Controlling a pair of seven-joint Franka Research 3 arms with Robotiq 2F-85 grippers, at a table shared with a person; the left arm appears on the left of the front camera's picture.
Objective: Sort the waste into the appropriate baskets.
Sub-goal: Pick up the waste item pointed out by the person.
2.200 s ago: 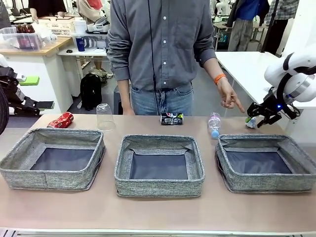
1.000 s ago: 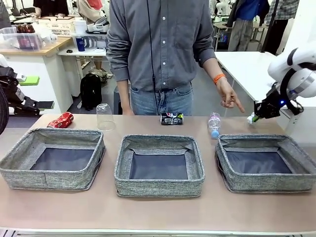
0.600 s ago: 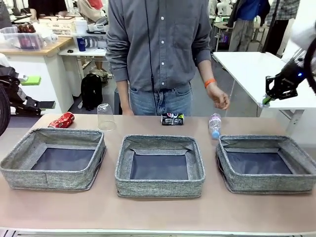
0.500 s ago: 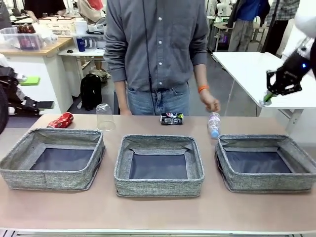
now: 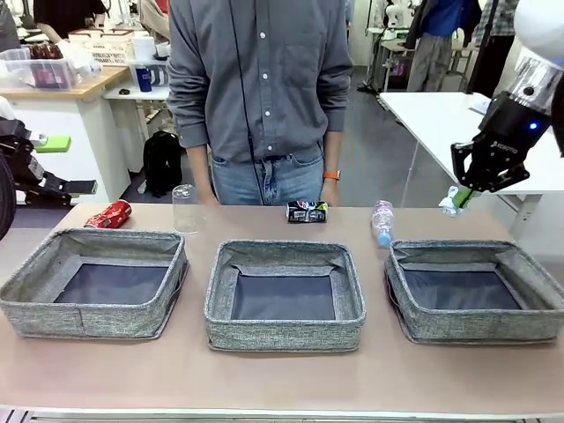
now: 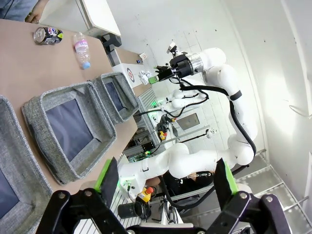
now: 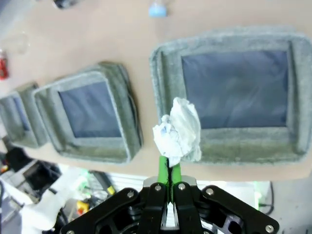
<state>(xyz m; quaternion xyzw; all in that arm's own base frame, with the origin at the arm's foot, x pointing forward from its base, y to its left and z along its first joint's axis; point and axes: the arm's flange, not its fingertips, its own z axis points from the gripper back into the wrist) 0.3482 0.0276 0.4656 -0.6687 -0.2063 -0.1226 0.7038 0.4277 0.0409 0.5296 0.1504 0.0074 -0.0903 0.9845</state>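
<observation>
The right jaws have risen, clenched on the paper ball [image 7: 178,129] above the tan table [image 5: 282,379]; left jaws stand released.

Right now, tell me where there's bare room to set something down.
Bare: the table strip on the robot's side of the three baskets, and every basket floor. Crowded: the far edge, with red can, cup, dark can, bottle.
</observation>
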